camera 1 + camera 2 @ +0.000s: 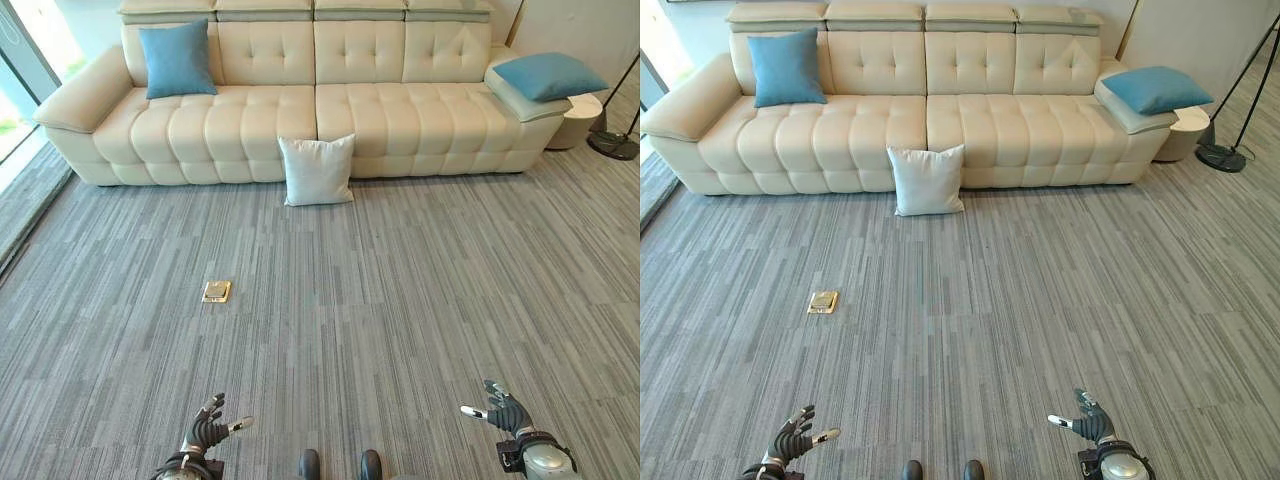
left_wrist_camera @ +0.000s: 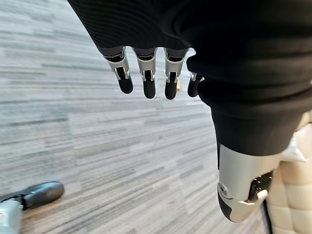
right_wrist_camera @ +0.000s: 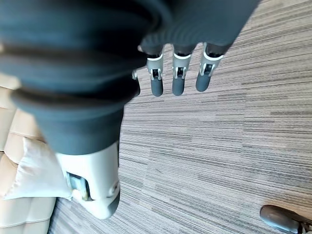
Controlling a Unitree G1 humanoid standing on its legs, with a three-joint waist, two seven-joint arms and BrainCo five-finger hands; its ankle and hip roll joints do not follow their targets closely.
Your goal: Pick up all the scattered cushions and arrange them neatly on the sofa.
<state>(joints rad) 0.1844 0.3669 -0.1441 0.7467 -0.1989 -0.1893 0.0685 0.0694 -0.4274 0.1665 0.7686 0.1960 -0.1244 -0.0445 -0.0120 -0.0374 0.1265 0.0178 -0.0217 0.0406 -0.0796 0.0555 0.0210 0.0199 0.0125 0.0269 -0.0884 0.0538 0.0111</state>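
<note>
A white cushion point(image 1: 317, 170) stands on the carpet, leaning against the front of the cream sofa point(image 1: 250, 120). One blue cushion point(image 1: 177, 59) sits upright against the sofa's back at its left end. Another blue cushion point(image 1: 549, 76) lies flat on the sofa's right arm. My left hand point(image 1: 207, 432) hovers low over the carpet at the near left, fingers point(image 2: 148, 78) straight and empty. My right hand point(image 1: 505, 412) hovers at the near right, fingers point(image 3: 178, 78) likewise straight, holding nothing. Both hands are far from the cushions.
A small brass floor plate point(image 1: 216, 291) is set in the grey carpet left of centre. A floor lamp base point(image 1: 613, 146) and a round side table point(image 1: 577, 118) stand right of the sofa. Glass doors point(image 1: 20, 60) run along the left.
</note>
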